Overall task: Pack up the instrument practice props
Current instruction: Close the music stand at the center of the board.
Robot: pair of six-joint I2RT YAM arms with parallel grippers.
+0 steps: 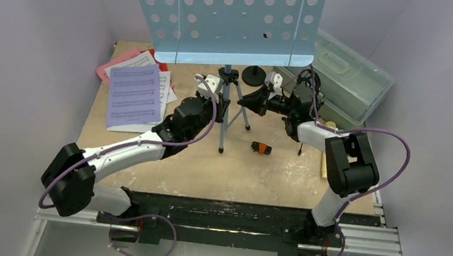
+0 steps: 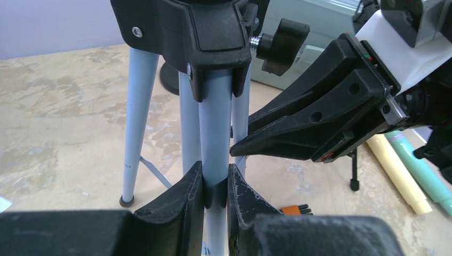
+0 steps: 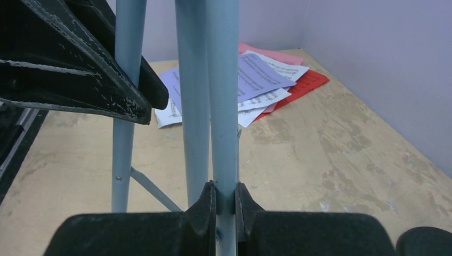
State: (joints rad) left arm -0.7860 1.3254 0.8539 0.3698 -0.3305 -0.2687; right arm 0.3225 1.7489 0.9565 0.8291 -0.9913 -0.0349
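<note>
The pale-blue perforated sheet-music rack [image 1: 223,16] stands upright on its tripod legs [image 1: 225,112] at the back centre. My left gripper [image 1: 219,99] is shut on one pale-blue leg [image 2: 216,133], with the tube pinched between both fingers [image 2: 192,197]. From the right, my right gripper [image 1: 244,102] is shut on another leg [image 3: 224,106]. White, lilac and red music pages [image 1: 136,90] lie at the back left. A cream microphone [image 2: 397,170] and a teal one [image 2: 424,168] lie on the table at the right. A black mic holder base [image 1: 254,75] stands behind the tripod.
A translucent grey-green case [image 1: 344,70] stands at the back right, partly under the rack. A small orange and black item [image 1: 260,147] lies in front of the tripod. Walls close in the table on the left, back and right.
</note>
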